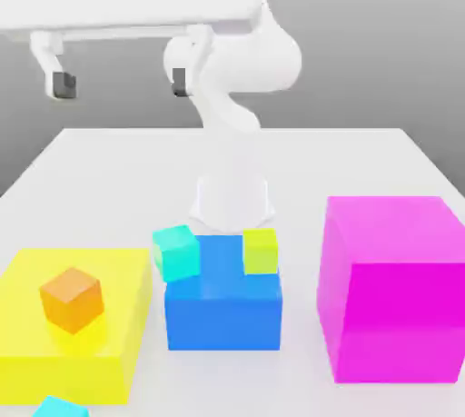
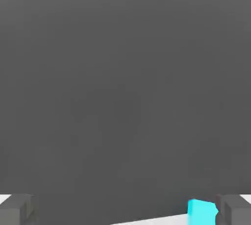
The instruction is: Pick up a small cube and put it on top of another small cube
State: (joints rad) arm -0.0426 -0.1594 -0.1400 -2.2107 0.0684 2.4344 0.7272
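Note:
A small bright cyan cube (image 1: 59,407) lies on the white table (image 1: 100,161) at the near edge, in front of the yellow slab. In the hand view a cyan cube (image 2: 201,212) sits close beside one finger. A small orange cube (image 1: 71,298) rests on the flat yellow slab (image 1: 123,274). My gripper (image 1: 121,84) hangs high above the table at the exterior view's upper left. It is open wide, with nothing between its dark fingertips (image 1: 62,84), far above all the cubes. In the hand view the gripper (image 2: 125,211) is open too.
A blue block (image 1: 222,315) stands mid-table with a turquoise cube (image 1: 176,253) leaning on its left top edge and a yellow-green cube (image 1: 260,251) on top. A big magenta cube (image 1: 392,288) stands at the exterior view's right. The arm's white base (image 1: 232,197) rises behind the blue block.

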